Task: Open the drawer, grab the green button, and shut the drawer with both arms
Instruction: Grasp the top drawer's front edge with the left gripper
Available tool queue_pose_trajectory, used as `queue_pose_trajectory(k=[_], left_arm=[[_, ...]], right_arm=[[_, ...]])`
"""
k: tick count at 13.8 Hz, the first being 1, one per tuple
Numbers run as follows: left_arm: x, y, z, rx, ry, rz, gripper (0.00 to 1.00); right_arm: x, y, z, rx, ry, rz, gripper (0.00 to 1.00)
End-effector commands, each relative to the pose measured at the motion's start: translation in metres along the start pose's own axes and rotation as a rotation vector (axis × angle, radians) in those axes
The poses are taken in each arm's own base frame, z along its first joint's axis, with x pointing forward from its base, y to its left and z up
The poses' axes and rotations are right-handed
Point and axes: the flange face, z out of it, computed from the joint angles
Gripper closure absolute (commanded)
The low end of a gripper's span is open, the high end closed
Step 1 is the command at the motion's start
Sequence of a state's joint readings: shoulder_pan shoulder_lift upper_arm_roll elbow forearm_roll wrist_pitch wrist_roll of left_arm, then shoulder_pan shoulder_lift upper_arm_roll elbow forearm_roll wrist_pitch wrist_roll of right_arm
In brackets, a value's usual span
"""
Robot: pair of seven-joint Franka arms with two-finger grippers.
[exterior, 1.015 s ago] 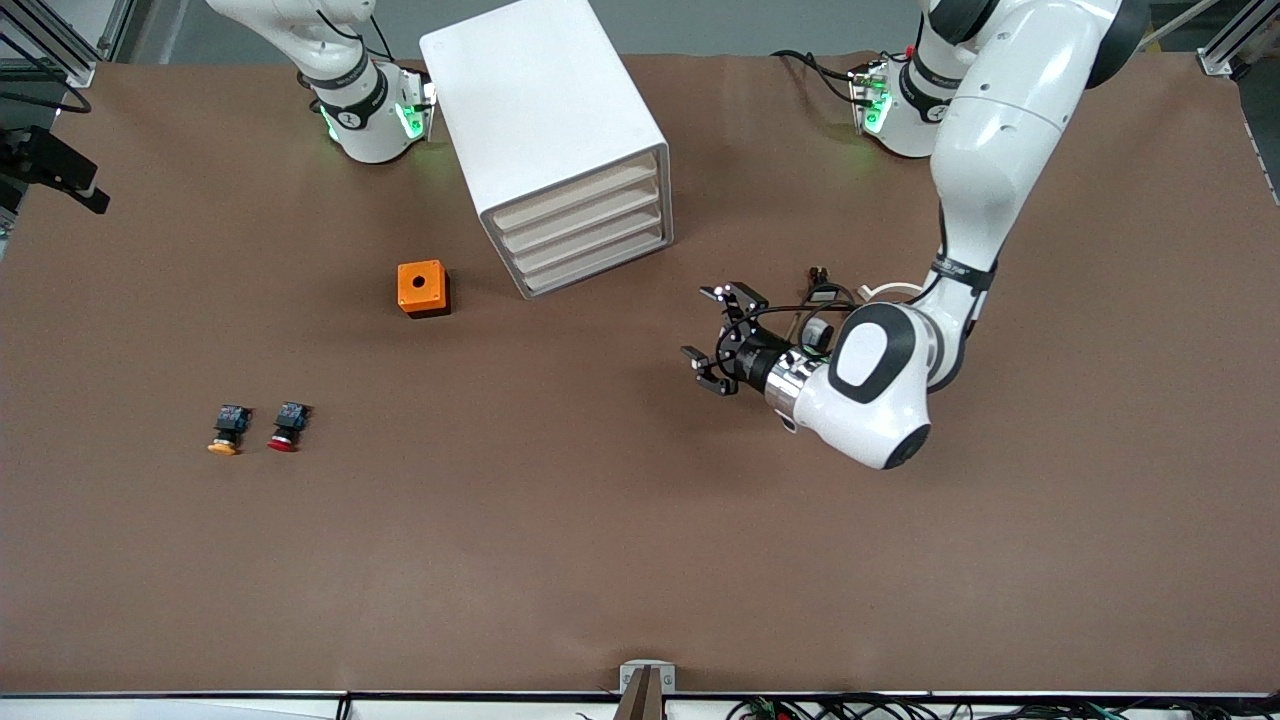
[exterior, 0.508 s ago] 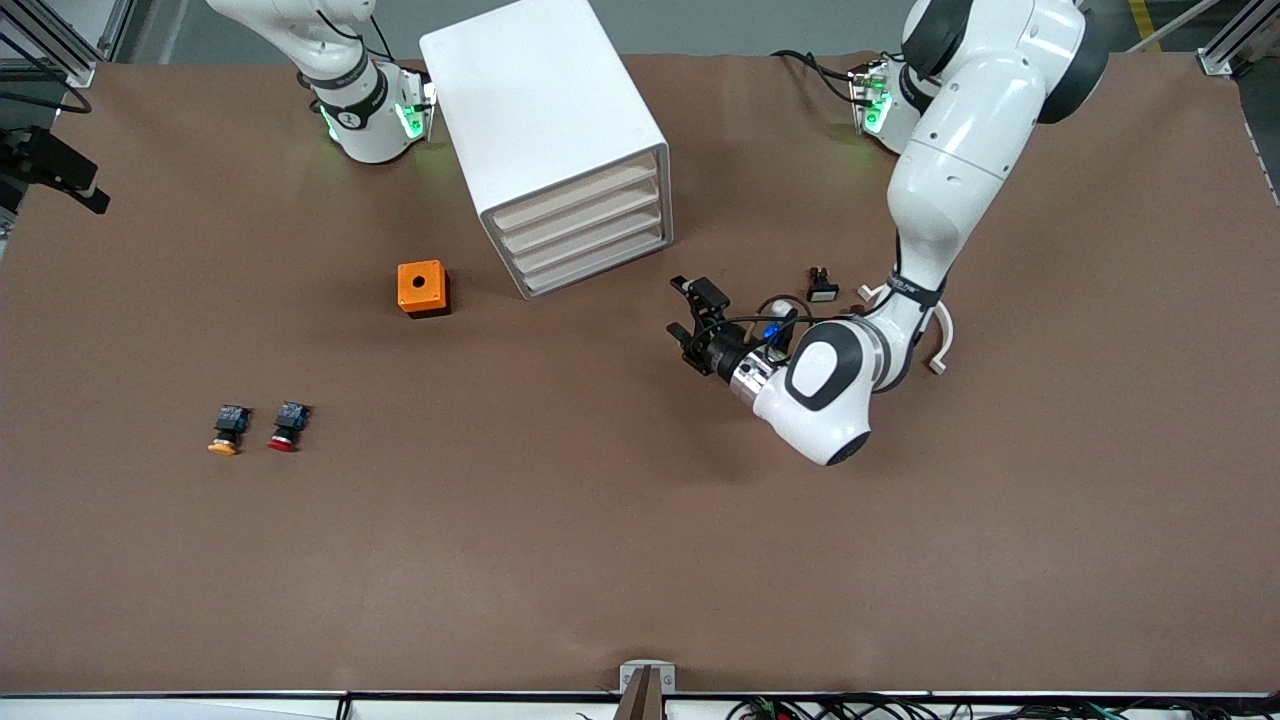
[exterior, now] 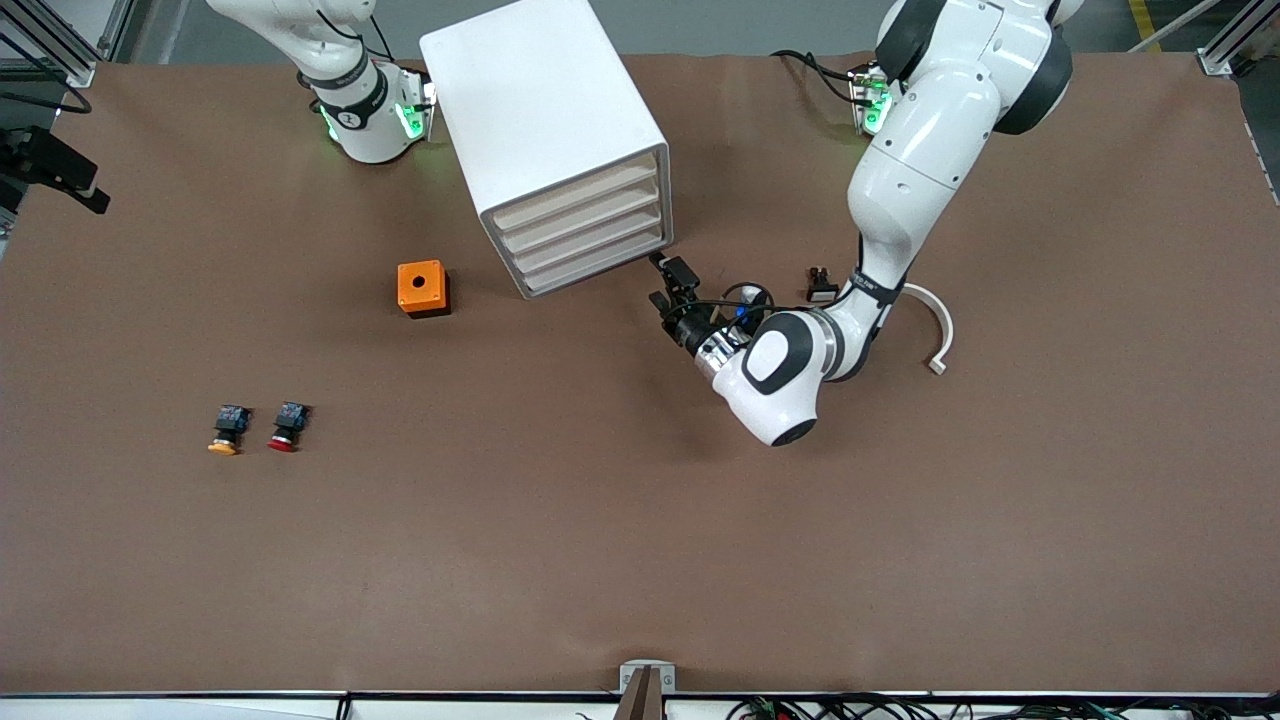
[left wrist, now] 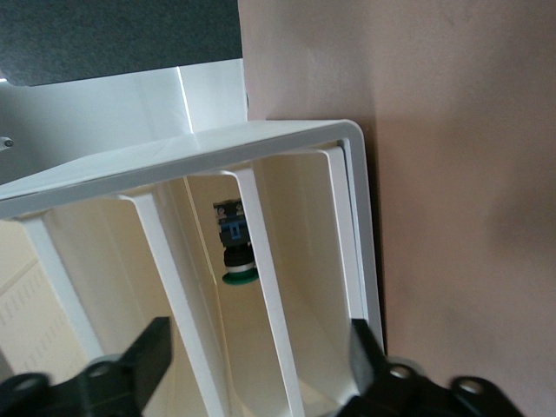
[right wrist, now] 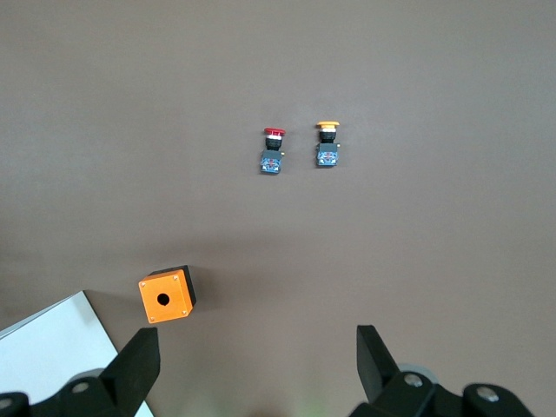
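Drawer (exterior: 594, 262), second from bottom in smooth white boxy cabinet (exterior: 545, 130), closed; left gripper (exterior: 668, 285) right at its front corner, fingers (left wrist: 143, 360) apart, holding nothing.
Green-capped button (left wrist: 234, 244) sits inside the drawer, long axis along its width, cap toward the left. Right gripper (right wrist: 256, 369) spread wide, empty, waiting above orange box (exterior: 422, 288).

Left gripper (exterior: 668, 285) now up at the cabinet (exterior: 560, 150) front.
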State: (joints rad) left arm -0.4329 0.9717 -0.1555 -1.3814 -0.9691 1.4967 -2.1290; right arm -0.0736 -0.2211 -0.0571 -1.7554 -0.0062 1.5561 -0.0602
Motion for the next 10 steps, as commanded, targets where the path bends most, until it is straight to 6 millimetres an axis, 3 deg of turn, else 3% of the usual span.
queue_pose_trajectory(k=[1,10], left_arm=[[-0.005,0.001,0.022,0.04,0.029,-0.021,0.46],[0.009,0.008,0.094,0.133,0.163,-0.068,0.47]], right_arm=[[-0.007,0.002,-0.002,0.002,0.012,-0.005,0.0],[-0.007,0.001,-0.002,0.002,0.009,-0.006,0.0]])
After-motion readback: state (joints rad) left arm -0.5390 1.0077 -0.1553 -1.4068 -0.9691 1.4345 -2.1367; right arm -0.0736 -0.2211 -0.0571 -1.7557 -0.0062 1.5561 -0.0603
